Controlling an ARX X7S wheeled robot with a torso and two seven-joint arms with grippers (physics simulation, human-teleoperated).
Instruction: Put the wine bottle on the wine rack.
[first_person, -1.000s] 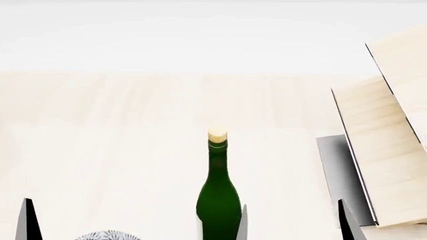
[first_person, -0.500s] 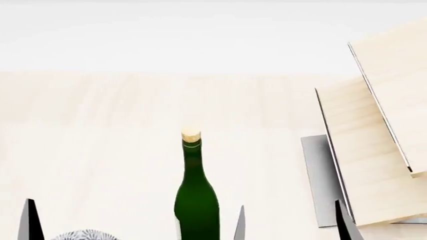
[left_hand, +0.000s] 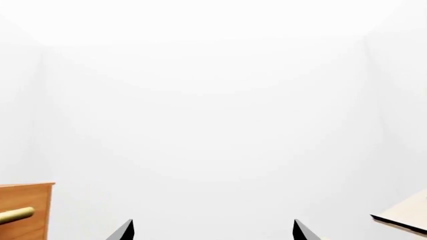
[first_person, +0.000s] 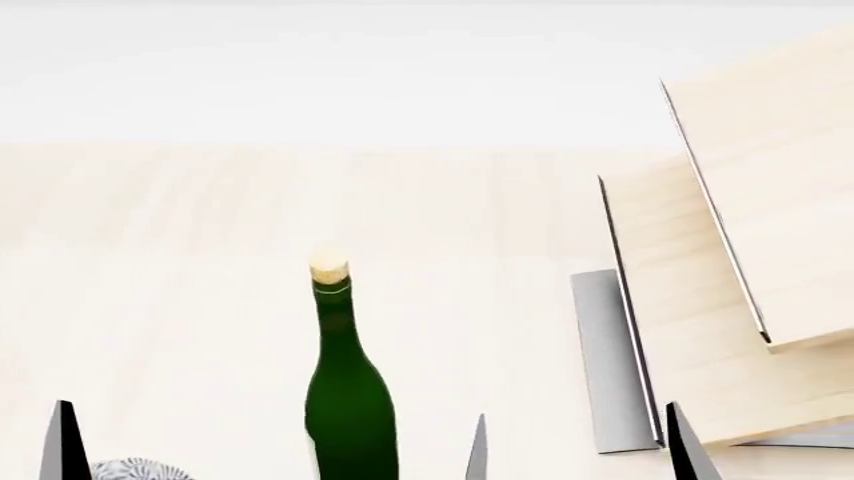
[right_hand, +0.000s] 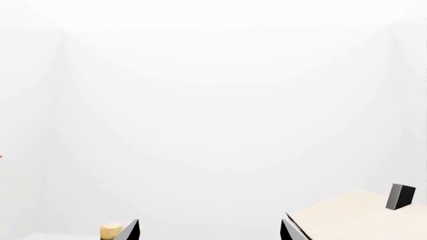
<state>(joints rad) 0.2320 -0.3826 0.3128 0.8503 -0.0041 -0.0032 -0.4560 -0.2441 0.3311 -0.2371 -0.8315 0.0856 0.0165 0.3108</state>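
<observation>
The wine bottle (first_person: 350, 400), dark green with a tan cork, stands upright on the pale wood table at the lower middle of the head view. Its cork (right_hand: 111, 231) shows just outside one finger in the right wrist view. The wine rack (first_person: 721, 260), stepped tilted light boards on a grey base, stands at the right; it also shows in the right wrist view (right_hand: 347, 217). My right gripper (first_person: 582, 455) is open and empty, between the bottle and the rack, touching neither. Of my left gripper only one fingertip (first_person: 60, 445) shows at the lower left; in the left wrist view (left_hand: 213, 232) it is open and empty.
A patterned bowl (first_person: 134, 470) peeks in at the bottom left. A brown wooden cabinet (left_hand: 27, 200) with a brass handle shows in the left wrist view. A dark peg (right_hand: 400, 196) sits on the rack. The table (first_person: 200, 250) runs back to a white wall.
In the head view the bottle and the rack have slid to the left, and more of the rack shows. Both grippers keep their places in the frame, open.
</observation>
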